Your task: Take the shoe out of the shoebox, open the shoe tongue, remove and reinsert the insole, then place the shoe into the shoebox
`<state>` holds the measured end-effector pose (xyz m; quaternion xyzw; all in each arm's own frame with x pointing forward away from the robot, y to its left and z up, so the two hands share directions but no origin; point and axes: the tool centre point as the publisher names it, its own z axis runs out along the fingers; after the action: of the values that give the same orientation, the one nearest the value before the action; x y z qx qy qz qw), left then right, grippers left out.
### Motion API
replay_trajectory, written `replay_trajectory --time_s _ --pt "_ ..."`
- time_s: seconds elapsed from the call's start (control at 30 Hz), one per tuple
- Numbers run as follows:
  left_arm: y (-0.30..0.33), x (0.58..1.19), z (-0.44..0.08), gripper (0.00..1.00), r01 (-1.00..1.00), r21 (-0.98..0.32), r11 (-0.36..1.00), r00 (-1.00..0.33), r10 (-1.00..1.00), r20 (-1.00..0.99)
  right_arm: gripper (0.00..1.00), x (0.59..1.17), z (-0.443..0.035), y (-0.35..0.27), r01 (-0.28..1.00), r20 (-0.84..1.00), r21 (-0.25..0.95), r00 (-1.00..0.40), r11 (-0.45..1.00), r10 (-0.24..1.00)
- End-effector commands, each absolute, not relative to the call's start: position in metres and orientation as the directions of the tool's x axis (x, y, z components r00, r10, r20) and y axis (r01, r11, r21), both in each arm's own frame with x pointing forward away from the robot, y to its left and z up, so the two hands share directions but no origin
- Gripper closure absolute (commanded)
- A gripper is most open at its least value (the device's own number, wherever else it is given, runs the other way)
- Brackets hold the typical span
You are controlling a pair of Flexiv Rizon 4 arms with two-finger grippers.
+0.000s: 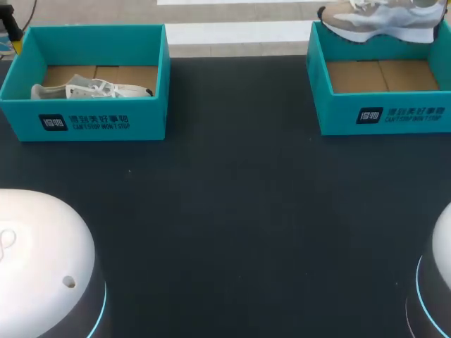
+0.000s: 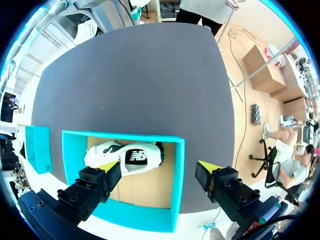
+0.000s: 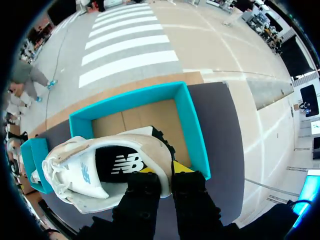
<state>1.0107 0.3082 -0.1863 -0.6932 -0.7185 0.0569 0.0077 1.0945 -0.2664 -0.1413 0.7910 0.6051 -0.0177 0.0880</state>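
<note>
A grey-and-white shoe [image 3: 75, 170] hangs above the right teal shoebox [image 3: 192, 125]. My right gripper [image 3: 162, 170] is shut on its heel wall, one finger inside the shoe and one outside. In the head view this shoe [image 1: 380, 21] floats over the far edge of the empty right box [image 1: 384, 116]. A second white shoe [image 1: 91, 89] lies on its side in the left teal box [image 1: 99, 123]. My left gripper [image 2: 157, 172] hovers open high above that box [image 2: 177, 170], with the shoe [image 2: 125, 157] well below its fingers. In the head view only a yellow tip of the left gripper [image 1: 14, 39] shows.
The black tabletop [image 1: 232, 211] stretches between and in front of the two boxes. My arms' white bases [image 1: 42, 260] stand at the near left and at the near right [image 1: 437, 282].
</note>
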Motion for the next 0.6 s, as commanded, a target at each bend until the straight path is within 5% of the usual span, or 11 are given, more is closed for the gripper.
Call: replay_trajectory --time_s 0.03,0.6 --pt "0.308 1.010 -0.186 0.00 0.995 -0.092 0.032 -0.038 0.997 -0.067 1.00 1.053 -0.119 -0.240 0.915 -0.118 0.334 0.278 -0.225 0.953" --pt "0.308 1.010 -0.186 0.00 0.995 -0.092 0.032 -0.038 0.997 -0.067 1.00 1.038 -0.125 -0.221 0.911 -0.130 0.333 0.302 -0.245 0.944"
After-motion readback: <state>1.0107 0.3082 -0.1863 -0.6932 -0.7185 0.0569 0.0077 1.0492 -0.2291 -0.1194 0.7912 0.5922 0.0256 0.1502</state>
